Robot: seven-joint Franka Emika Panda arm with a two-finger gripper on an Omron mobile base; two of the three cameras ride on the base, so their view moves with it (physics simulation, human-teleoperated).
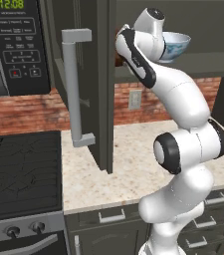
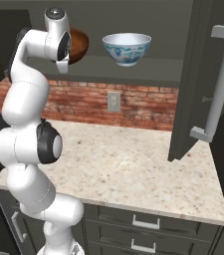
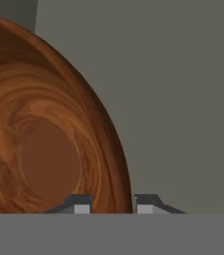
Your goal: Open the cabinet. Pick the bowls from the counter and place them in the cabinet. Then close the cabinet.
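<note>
Pinching brown bowl [image 3: 49,144] rim between gripper [image 3: 112,204] fingertips.

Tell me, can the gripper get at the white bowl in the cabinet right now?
Probably not yet: the gripper is shut on the wooden bowl rim. The white bowl sits unobstructed on the cabinet shelf beside it.

The wooden bowl [image 3: 49,144] shows glossy brown wood with swirling grain; the white bowl [image 2: 127,48] looks like smooth glazed ceramic with a pale blue pattern. The counter [image 2: 133,169] is beige speckled stone, the cabinet [image 1: 96,74] matt dark grey-green, its bar handle [image 1: 72,84] matt grey. The backsplash [image 2: 143,107] is rough red brick.
</note>
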